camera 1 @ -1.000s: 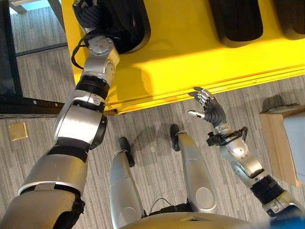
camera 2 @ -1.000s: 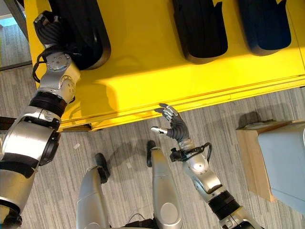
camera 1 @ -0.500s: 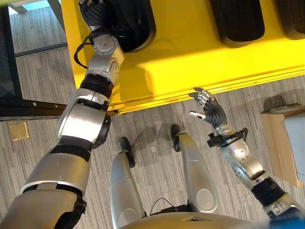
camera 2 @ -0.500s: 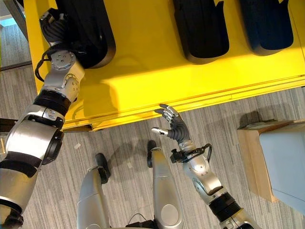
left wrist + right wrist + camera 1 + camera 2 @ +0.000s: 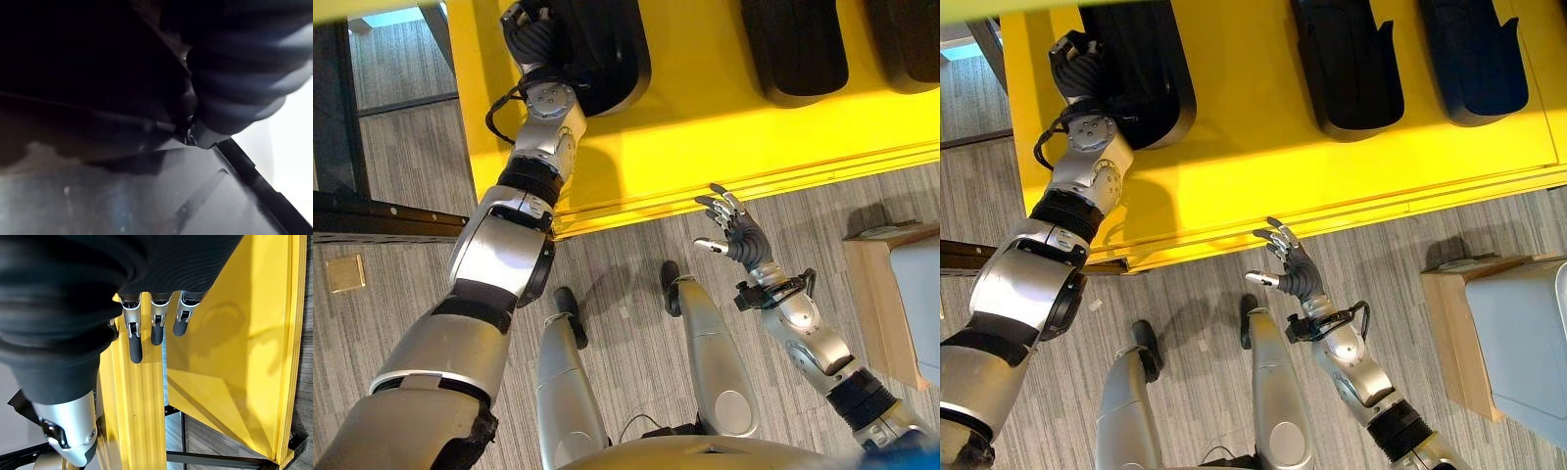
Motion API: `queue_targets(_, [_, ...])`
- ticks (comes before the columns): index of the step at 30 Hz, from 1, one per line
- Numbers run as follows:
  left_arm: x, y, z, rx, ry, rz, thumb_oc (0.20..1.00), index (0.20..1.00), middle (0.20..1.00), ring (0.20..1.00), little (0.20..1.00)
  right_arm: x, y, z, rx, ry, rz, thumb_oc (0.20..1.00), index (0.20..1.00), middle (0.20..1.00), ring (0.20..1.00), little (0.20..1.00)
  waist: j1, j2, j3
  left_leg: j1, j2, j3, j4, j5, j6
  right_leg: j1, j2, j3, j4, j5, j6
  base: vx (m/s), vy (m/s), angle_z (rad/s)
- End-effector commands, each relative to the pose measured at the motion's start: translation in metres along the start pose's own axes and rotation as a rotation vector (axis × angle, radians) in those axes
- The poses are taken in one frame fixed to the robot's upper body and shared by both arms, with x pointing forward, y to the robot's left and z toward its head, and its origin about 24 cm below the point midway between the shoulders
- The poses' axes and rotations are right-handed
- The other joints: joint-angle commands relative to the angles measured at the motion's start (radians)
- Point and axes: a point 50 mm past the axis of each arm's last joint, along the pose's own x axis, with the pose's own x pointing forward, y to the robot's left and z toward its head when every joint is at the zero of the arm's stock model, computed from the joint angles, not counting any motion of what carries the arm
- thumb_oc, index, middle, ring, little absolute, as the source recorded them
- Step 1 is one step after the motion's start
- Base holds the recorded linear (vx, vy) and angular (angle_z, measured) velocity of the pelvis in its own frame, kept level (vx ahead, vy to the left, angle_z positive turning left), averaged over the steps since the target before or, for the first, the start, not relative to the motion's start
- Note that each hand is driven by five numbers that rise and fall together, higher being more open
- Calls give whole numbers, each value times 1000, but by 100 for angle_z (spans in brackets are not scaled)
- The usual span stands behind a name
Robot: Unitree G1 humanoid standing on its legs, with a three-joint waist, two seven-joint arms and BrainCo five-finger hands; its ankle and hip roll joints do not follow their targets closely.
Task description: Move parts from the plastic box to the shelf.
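A yellow shelf [image 5: 1263, 166] carries three long black parts side by side. My left hand [image 5: 1077, 61] lies against the left end of the leftmost black part [image 5: 1146, 78], where the part hides its fingers. In the left wrist view the hand's cover [image 5: 249, 73] sits close over that dark part [image 5: 98, 196]. My right hand [image 5: 1293, 272] hovers open over the floor just before the shelf's front edge, holding nothing; its fingers [image 5: 133, 340] are straight. The grey plastic box [image 5: 1523, 333] stands at the right.
Two more black parts [image 5: 1347, 59] [image 5: 1469, 59] lie on the shelf to the right of the first. The plastic box rests on a wooden stand [image 5: 876, 294]. A dark frame [image 5: 333, 117] stands left of the shelf.
My left arm has moved to the right, and the leftmost black part has shifted to the right on the shelf with the hand. My right hand has barely moved.
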Motion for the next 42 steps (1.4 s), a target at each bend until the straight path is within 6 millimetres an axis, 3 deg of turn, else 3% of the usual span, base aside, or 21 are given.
queue_targets(1, [0,3,-10,-68,67,26,1000,1000,1000,1000,1000,-2,0,-4,29,4,-17,1000,1000,1000,1000,1000,-24,10,1,23,55,-64,7,-33,-18,28,-69,90,-43,51,89,0,0,0])
queue_targets(12, [1,7,-12,-64,80,50,1000,1000,1000,1000,1000,-4,-1,-6,25,16,-13,1000,1000,1000,1000,1000,-17,16,-1,24,51,-64,12,-36,-16,31,-72,90,-33,43,89,0,0,0])
queue_targets(22, [-2,10,-8,-175,57,71,1000,1000,1000,1000,1000,-4,-3,-4,7,12,-24,1000,1000,1000,1000,1000,0,21,4,25,46,-69,12,-36,-14,41,-76,84,-34,42,88,0,0,0])
queue_targets(27, [-22,21,-9,-195,-85,81,1000,1000,1000,1000,1000,1,-7,5,-18,-31,-47,1000,1000,1000,1000,1000,28,24,18,27,35,-72,13,-40,-6,50,-79,81,-30,38,85,-17,4,2])
queue_targets(28, [-30,26,-5,-180,-148,87,1000,1000,1000,1000,1000,3,-8,8,-28,-49,-55,1000,1000,1000,1000,1000,37,21,25,17,31,-72,7,-13,1,38,-78,84,-38,64,80,-91,16,5])
queue_targets(29, [-34,32,-4,-117,-195,122,1000,1000,1000,1000,1000,4,-9,10,-37,-59,-55,1000,1000,1000,1000,1000,43,21,29,17,29,-72,6,-12,2,39,-78,85,-39,66,80,-89,17,5])
queue_targets(31, [-42,36,13,196,-431,158,1000,1000,1000,1000,1000,7,-12,19,-61,-104,-43,1000,1000,1000,1000,1000,49,21,34,22,28,-69,1,-13,5,42,-78,83,-42,64,80,-1,17,4])
queue_targets(33, [-44,38,20,282,-513,156,1000,1000,1000,1000,1000,8,-14,23,-64,-122,-43,1000,1000,1000,1000,1000,51,21,35,22,28,-70,1,-15,6,42,-78,83,-41,63,80,0,0,0])
queue_targets(36, [-47,47,46,681,-834,88,1000,1000,1000,1000,1000,7,-21,27,-71,-144,-40,1000,1000,1000,1000,1000,56,29,36,28,29,-67,1,-19,8,42,-77,83,-38,58,82,3,3,-1])
queue_targets(42, [-60,33,68,958,-1135,-10,1000,1000,1000,1000,1000,4,-22,25,-73,-134,-17,1000,1000,1000,1000,1000,55,38,31,31,32,-63,-6,-19,6,43,-76,82,-42,56,87,2,4,-2])
